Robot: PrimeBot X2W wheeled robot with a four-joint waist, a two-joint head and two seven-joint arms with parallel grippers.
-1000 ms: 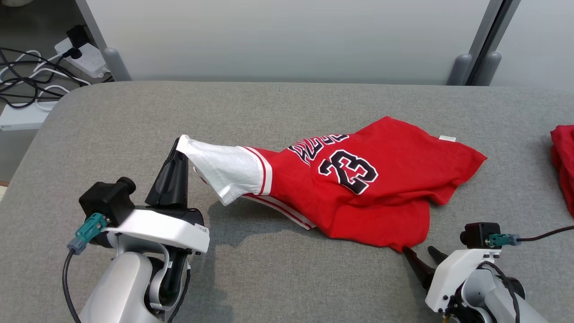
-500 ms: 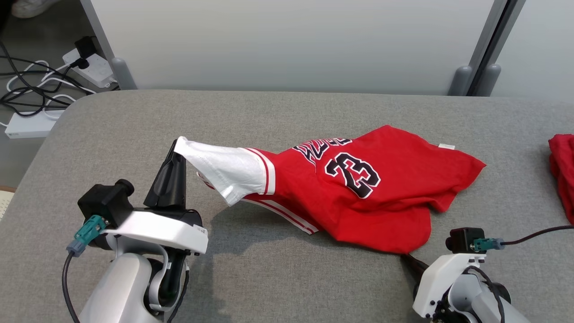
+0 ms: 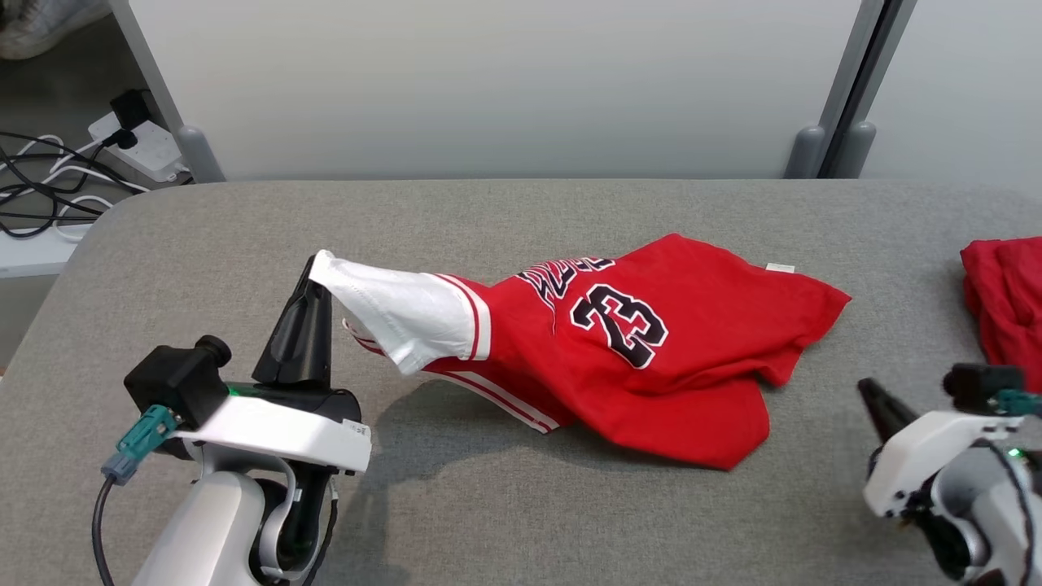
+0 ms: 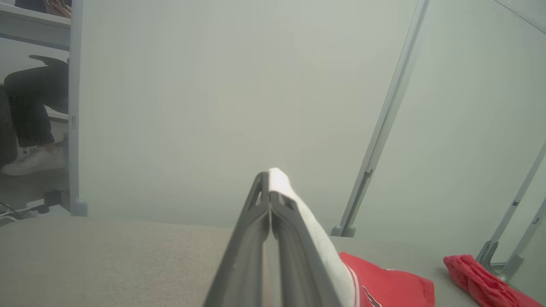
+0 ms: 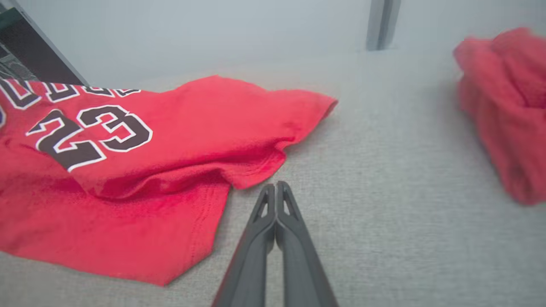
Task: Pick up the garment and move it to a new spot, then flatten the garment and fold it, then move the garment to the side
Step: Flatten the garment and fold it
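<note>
The garment [image 3: 651, 342] is a red jersey with a black "23" and a white sleeve [image 3: 399, 313], lying rumpled on the grey table [image 3: 521, 212]. My left gripper [image 3: 313, 268] is shut on the tip of the white sleeve and holds it raised off the table. In the left wrist view the sleeve [image 4: 305, 226] hangs to the right of the left gripper [image 4: 268, 175]. My right gripper [image 3: 868, 392] is shut and empty, to the right of the garment's lower hem and apart from it. The right wrist view has the right gripper [image 5: 275, 186] just short of the garment's [image 5: 128, 140] hem fold.
A second crumpled red cloth [image 3: 1005, 297] lies at the table's right edge, close to my right arm; it also shows as the red cloth [image 5: 507, 106] in the right wrist view. Cables and a power strip [image 3: 138, 138] lie on the floor beyond the back left corner. A panel wall stands behind the table.
My right gripper was open at the garment's lower corner, then shut without cloth and drew away to the right. The head camera shifted a little. The left gripper keeps holding the sleeve.
</note>
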